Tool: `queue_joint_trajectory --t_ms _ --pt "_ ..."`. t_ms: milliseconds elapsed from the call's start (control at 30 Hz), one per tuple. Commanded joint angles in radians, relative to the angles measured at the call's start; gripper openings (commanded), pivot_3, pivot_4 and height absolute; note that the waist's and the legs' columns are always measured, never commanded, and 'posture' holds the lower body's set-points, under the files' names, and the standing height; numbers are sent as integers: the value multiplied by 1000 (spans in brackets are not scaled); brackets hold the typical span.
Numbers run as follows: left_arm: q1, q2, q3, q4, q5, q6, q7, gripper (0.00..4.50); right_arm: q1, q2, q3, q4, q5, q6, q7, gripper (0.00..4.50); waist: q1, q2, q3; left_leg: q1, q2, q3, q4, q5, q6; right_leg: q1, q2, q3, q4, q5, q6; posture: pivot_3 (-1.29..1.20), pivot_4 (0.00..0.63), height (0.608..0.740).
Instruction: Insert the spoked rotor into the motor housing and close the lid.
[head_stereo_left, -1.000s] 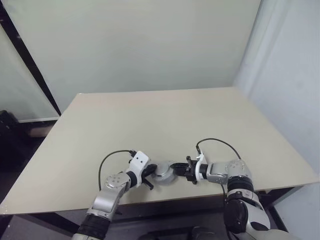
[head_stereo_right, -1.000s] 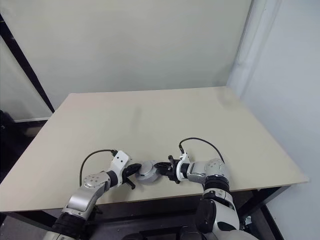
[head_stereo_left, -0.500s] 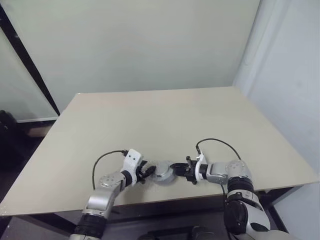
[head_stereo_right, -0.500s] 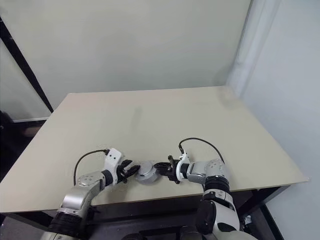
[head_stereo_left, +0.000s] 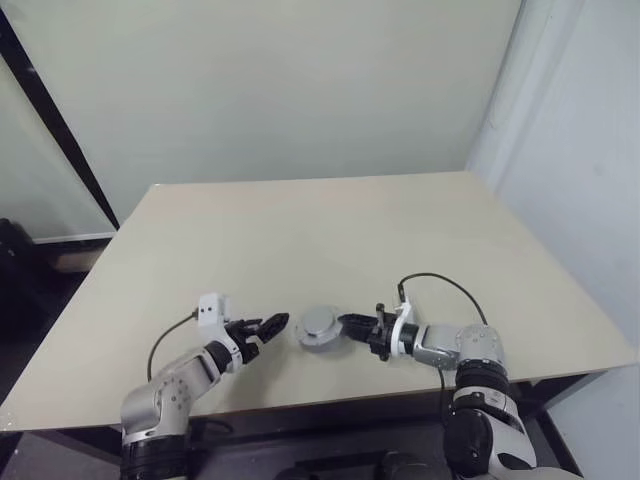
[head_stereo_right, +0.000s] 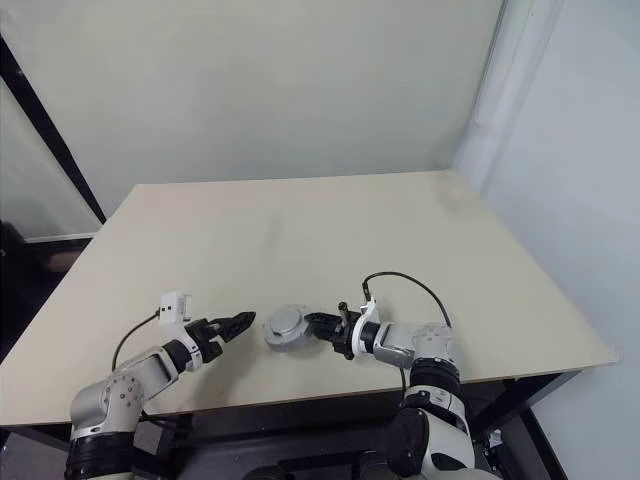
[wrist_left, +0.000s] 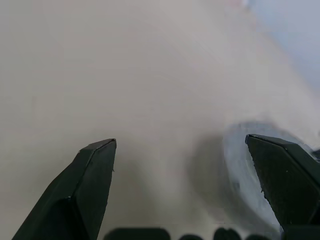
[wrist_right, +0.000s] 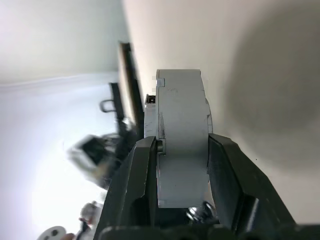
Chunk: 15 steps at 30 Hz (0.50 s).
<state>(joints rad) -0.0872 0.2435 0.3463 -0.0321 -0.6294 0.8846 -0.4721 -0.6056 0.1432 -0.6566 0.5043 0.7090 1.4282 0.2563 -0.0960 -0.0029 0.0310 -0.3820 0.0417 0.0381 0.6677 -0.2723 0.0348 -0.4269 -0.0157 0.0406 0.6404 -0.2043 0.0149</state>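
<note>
Motor housing (head_stereo_left: 320, 327), closed up as a grey round drum with the lid (wrist_right: 181, 105) on it, sits clamped between the two black fingers of the right claw (head_stereo_left: 352, 325), one finger pressed against each flat face, as the right wrist view shows edge-on. The drum projects from the tips of that claw toward the left claw (head_stereo_left: 268, 327), and it appears lifted just off the table (head_stereo_left: 330, 230), casting a soft shadow on the beige surface beside it. The left claw stands wide apart, its fingers spread and gripping nothing; it hangs a short way off from the drum with a clear gap of bare table between its tips and the grey rim. In the left wrist view the housing lies beyond and beside one fingertip (wrist_left: 280, 175), not between the two. The spoked rotor cannot be seen inside the closed drum. A black cable (head_stereo_left: 440, 285) loops above the right wrist.
</note>
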Motion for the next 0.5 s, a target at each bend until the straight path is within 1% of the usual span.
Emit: queue_joint_trajectory --t_ms 33,100,200,300,500 --pt "-7 -66 83 -74 -148 55 55 4500 -36 64 -2 -74 99 3 19 1185 0 -1 1 0 0 0 0 0 0 0 0 0 0 0 0 0 0 740" --pt "-4 -113 117 -95 -227 81 84 4500 -41 73 7 -87 117 2 14 1185 0 -1 1 0 0 0 0 0 0 0 0 0 0 0 0 0 0 740" --pt "-1 -147 137 -113 -293 95 117 4500 -45 79 16 -95 138 -1 4 1185 0 -1 1 0 0 1 0 0 0 0 1 -1 0 0 0 0 0 740" --pt "-2 -207 153 -117 -391 109 165 4500 -55 86 34 -100 158 -2 -5 1185 -1 -1 1 0 0 1 0 0 0 0 1 0 0 0 0 0 0 740" --pt "12 -241 102 -86 -416 120 194 4500 -59 94 60 -108 196 6 -17 1185 -1 -1 1 0 0 2 0 0 0 0 1 0 0 0 0 0 0 740"
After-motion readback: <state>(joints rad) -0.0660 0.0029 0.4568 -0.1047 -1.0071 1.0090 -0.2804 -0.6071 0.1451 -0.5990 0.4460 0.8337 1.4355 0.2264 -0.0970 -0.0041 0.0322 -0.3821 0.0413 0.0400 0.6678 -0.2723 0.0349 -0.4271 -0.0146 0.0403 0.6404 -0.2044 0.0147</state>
